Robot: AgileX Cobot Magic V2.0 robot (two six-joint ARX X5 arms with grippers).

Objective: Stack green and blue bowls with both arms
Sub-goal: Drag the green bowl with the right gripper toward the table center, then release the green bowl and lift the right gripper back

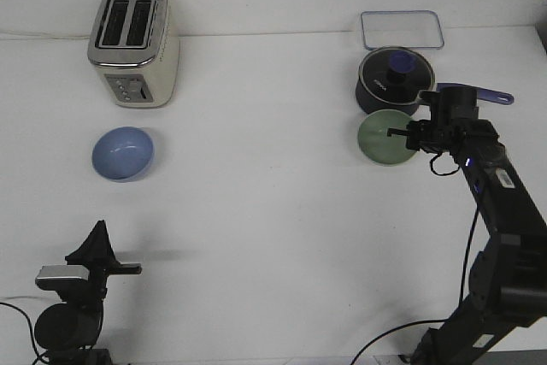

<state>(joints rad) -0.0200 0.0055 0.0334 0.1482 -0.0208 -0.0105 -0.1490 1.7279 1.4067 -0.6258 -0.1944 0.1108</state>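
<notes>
Right gripper [402, 132] is over the green bowl [382, 138] at right of centre, jaws straddling its rim; whether they pinch it, I cannot tell. Blue bowl [122, 153] sits alone at left. Left gripper [96, 250] is parked lower left, jaw state unclear.

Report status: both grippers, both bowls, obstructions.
Right gripper at pale green round bowl, grip unclear. Left gripper low, idle. Light blue round bowl untouched. Dark lidded saucepan crowds green bowl.

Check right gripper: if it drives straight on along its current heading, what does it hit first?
The green bowl. The right gripper points left with its fingertips already over the bowl's right side; their height relative to it is unclear from this view.
</notes>
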